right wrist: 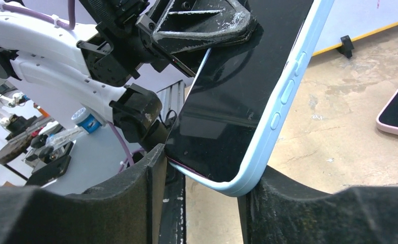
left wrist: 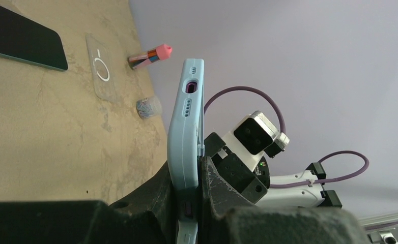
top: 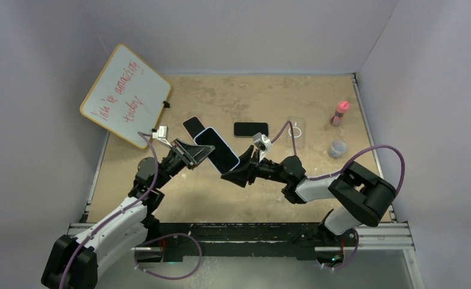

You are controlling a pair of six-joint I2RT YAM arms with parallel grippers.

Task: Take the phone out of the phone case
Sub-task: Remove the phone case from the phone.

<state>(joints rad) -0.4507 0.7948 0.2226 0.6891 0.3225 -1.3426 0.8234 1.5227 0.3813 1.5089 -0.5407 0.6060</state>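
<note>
With my left gripper [left wrist: 189,203] clamped on the blue phone case [left wrist: 184,127], phone [right wrist: 237,76] inside, aloft over the table [top: 317,108], and the right gripper's [right wrist: 202,175] jaws apart around its lower corner, gripping or not I cannot tell, I judge the peeling step is at hand: next, pry that corner's rim off.

The top view is looking down from high behind both jaws, while each wrist view is peering closely along its own, all sharing the cased phone [left wrist: 187,127] between them.

pale blue phone case [right wrist: 283,96], black phone [right wrist: 237,86], pink-capped bottle [top: 339,112], red-lettered white board [top: 124,93].
</note>
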